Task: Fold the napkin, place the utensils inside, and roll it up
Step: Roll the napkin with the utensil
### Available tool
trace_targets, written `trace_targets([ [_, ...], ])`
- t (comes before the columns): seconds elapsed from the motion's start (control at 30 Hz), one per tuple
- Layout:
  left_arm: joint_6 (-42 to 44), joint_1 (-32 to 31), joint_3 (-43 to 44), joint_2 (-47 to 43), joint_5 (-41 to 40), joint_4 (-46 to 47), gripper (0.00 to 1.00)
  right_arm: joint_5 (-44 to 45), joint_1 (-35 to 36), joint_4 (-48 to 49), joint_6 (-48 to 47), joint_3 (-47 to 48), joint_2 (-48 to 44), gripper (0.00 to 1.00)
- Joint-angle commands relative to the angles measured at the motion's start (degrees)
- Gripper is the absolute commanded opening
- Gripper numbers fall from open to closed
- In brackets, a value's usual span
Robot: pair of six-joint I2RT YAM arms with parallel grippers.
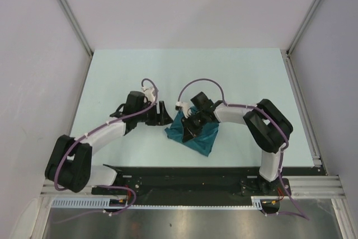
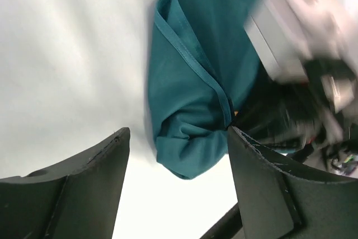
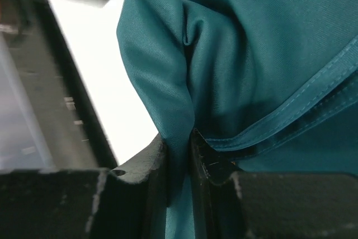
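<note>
Got right claw (image 3: pixel 179 146) clamped on a napkin (image 3: pixel 268 54) fold, middle of table (image 1: pixel 235 71) toward the near edge. Left claw (image 2: pixel 179 138) gaping, empty, just beside. Looks like folding; next needs carrying that fold across flat.

the napkin (image 1: pixel 197 140) is plain teal with a faint sheen, and the table (image 1: pixel 235 76) is pale mint, unpatterned.

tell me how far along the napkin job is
Done: the napkin lies folded over itself in a wrinkled bundle on the table. In hand: the right hand pinches a fold of it; the left hand is open beside it, empty. Left: no utensils show in any view, so whether they are inside is unclear, and no neat roll yet.
</note>
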Motion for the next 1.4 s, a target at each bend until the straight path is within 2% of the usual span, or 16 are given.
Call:
trace_targets([
  [0.0, 2.06, -4.09, -5.57, -6.39, -3.79, 8.97, 0.74, -17.76, -2.87, -4.44, 4.68, 3.10, 6.18, 0.00],
  [0.3, 5.40, -8.67, -10.77, -8.08, -3.70, 16.02, 0.75, -27.26, -7.45, -3.91, 7.84, 5.47, 13.58, 0.00],
  [0.63, 8.30, -11.31, -9.81, -1.67, -2.03, 21.03, 0.75, -31.21, -11.14, -3.99, 9.95, 6.87, 20.17, 0.00],
  [0.97, 8.92, -12.01, -9.98, 1.76, -1.77, 21.82, 0.65, -31.57, -12.82, -3.73, 10.83, 7.49, 22.11, 0.00],
  [1.07, 9.00, -12.01, -10.15, 2.37, -1.77, 22.09, 0.56, -31.31, -13.08, -3.73, 11.09, 7.58, 22.28, 0.00],
  [1.1, 9.00, -12.01, -9.98, 3.07, -1.77, 22.09, 0.47, -31.39, -13.08, -3.65, 11.10, 7.58, 22.28, 0.00],
  [1.17, 8.92, -12.01, -9.54, 3.78, -2.30, 21.30, 0.41, -31.39, -13.17, -3.65, 11.27, 7.67, 22.20, 0.00],
  [1.2, 9.00, -12.01, -9.01, 4.30, -2.56, 20.95, 0.33, -31.22, -13.25, -3.65, 11.27, 7.67, 22.19, 0.00],
  [1.3, 9.35, -12.01, -7.61, 5.71, -3.79, 18.75, 0.20, -30.96, -13.26, -3.73, 11.53, 7.76, 21.76, 0.00],
  [1.37, 9.36, -12.01, -6.99, 6.77, -5.10, 17.26, 0.13, -30.60, -13.34, -3.56, 11.97, 7.76, 21.14, 0.01],
])
